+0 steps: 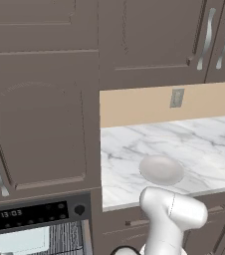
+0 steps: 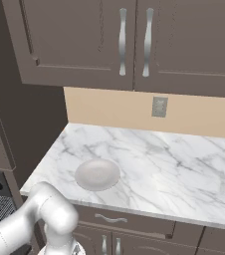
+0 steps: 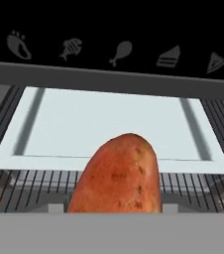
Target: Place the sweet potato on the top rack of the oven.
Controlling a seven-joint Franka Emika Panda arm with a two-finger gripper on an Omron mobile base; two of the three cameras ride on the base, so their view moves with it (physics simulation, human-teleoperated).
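At lower centre of the hand view, sweet potato (image 3: 118,176) over top rack (image 3: 34,184); placing step, lowering next; tool state impossible to tell.

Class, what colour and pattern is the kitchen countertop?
White marble with grey veining, on the countertop; clearest in the right base view.

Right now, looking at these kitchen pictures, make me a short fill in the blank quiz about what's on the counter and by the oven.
1. The round pale plate sits on the ____ countertop.
2. The oven clock display reads ____.
3. In the hand view, the sweet potato lies in front of a pale ____ window.
4. The row of white food icons above that window has ____ symbols.

Missing words: marble; 13:03; glass; five
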